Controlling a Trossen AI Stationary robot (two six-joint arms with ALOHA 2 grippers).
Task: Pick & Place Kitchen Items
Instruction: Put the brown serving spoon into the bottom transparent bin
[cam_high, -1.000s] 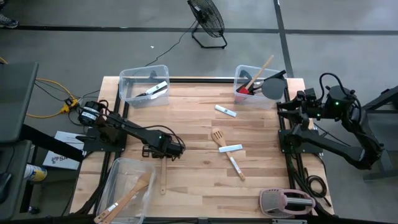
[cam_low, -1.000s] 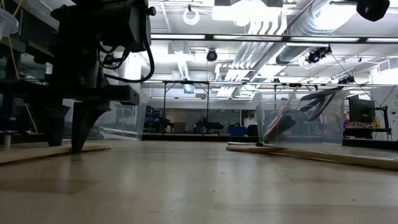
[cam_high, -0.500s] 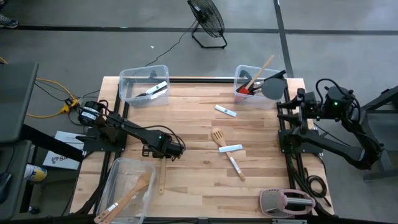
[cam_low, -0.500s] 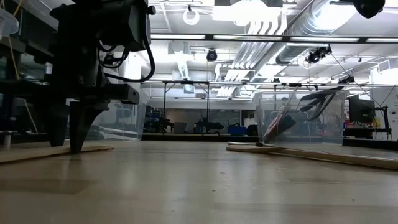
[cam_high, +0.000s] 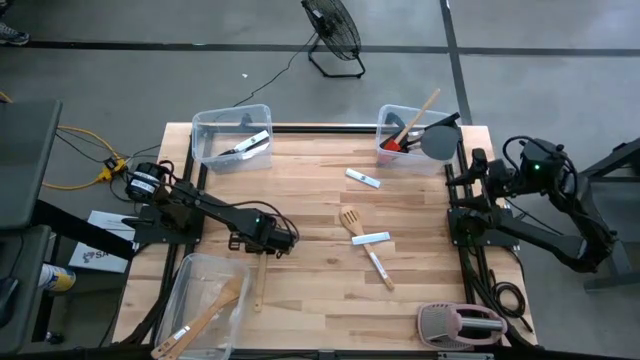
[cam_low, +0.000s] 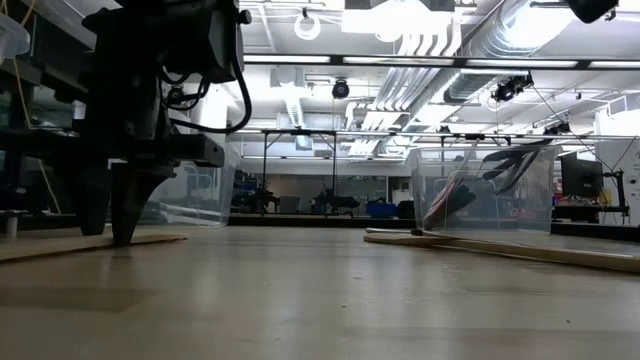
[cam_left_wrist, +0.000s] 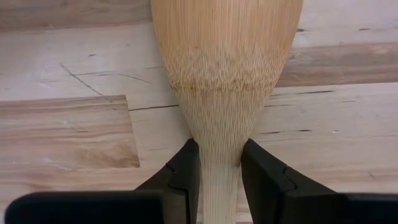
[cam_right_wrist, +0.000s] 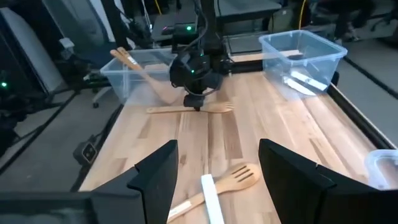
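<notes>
**Already pinched at the neck: a light, stiff spoon on the table**

Here, from above, the left gripper (cam_high: 262, 246) is down on a wooden spoon (cam_high: 260, 281) lying flat on the table (cam_high: 310, 200), just beside the near-left clear bin (cam_high: 200, 300), which already has wooden utensils in it. Farther from that bin, toward the table's middle, lie a forked wooden turner (cam_high: 350, 220) and a white-bladed knife (cam_high: 372, 238); another knife (cam_high: 362, 178) lies beyond them. The right gripper (cam_high: 478, 172) is moving slowly above the table's far right edge, well apart from the bin.

From table height, the left gripper (cam_low: 120, 215) stands with its tips down at the board, over the spoon (cam_low: 90, 243), which shows as a thin pale strip.

In the left wrist view, the two dark fingers (cam_left_wrist: 183, 174) press against either side of the spoon (cam_left_wrist: 224, 74) at its narrow neck, just where the bowl flares out. It looks like bamboo: light, stiff, not fragile, with a smooth grain that could slide in the pinch. Held this close to the bowl, the long handle may tip down when lifted; a hold nearer the middle would likely balance better.

In the right wrist view, the right gripper (cam_right_wrist: 214, 168) has its fingers spread wide with nothing between them, looking across at the turner (cam_right_wrist: 233, 177) and the left arm on the spoon (cam_right_wrist: 186, 109).
</notes>
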